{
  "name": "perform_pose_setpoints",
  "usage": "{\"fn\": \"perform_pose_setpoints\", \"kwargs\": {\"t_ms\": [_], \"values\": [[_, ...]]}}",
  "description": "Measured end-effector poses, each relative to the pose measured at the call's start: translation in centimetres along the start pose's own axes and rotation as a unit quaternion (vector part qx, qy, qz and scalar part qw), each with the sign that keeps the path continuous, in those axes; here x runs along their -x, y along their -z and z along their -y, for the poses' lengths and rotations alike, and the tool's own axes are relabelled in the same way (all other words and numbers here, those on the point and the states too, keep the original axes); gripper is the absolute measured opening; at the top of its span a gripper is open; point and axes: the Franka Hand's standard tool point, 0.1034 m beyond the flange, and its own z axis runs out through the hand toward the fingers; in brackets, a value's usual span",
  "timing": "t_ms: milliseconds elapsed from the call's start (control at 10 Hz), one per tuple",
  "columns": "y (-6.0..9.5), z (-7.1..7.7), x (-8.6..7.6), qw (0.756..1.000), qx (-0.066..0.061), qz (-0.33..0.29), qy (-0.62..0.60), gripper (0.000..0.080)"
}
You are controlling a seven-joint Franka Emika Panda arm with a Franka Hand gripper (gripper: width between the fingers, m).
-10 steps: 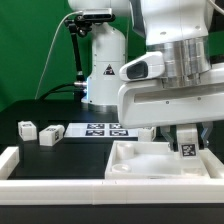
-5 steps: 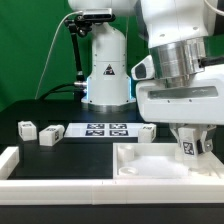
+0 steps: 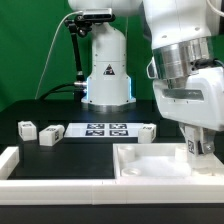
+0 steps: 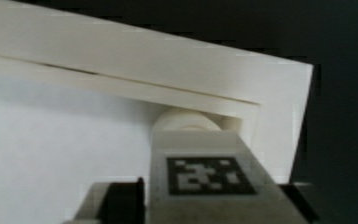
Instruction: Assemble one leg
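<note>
My gripper (image 3: 198,148) is shut on a leg (image 3: 196,146), a small white block with a black-and-white tag, held at the right end of the white tabletop (image 3: 150,165). In the wrist view the leg (image 4: 206,172) sits between my fingers (image 4: 119,200) with its tag facing the camera, standing in a corner socket (image 4: 190,122) of the tabletop (image 4: 69,110). Two more legs (image 3: 27,128) (image 3: 50,135) lie on the black table at the exterior view's left. Another leg (image 3: 147,131) lies behind the tabletop.
The marker board (image 3: 97,129) lies flat at mid table. A white rail (image 3: 10,160) borders the exterior view's left front. The robot base (image 3: 105,65) stands behind against a green backdrop.
My gripper has turned the leg in place at the tabletop's right corner. The other legs have not moved.
</note>
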Motion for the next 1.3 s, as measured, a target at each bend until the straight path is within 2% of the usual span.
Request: {"fn": "perform_pose_setpoints", "kwargs": {"t_ms": [100,200,300,400,500,900,1100,1200,1300], "values": [[0.1,0.2,0.1,1.000,0.005,0.004,0.020,0.0450],[0.3,0.4,0.1,0.995,0.009,0.004,0.102,0.0576],[0.3,0.4,0.3,0.986,0.014,0.007,0.165,0.0576],[0.4,0.5,0.3,0.970,0.018,0.007,0.241,0.0634],[0.5,0.6,0.2,0.950,0.022,0.006,0.313,0.0645],[0.8,0.7,-0.8,0.825,0.031,-0.006,0.565,0.0648],[0.7,0.8,-0.9,0.791,0.030,-0.008,0.612,0.0648],[0.7,0.8,-0.9,0.793,0.030,-0.008,0.608,0.0648],[0.7,0.8,-0.9,0.793,0.030,-0.008,0.608,0.0526]]}}
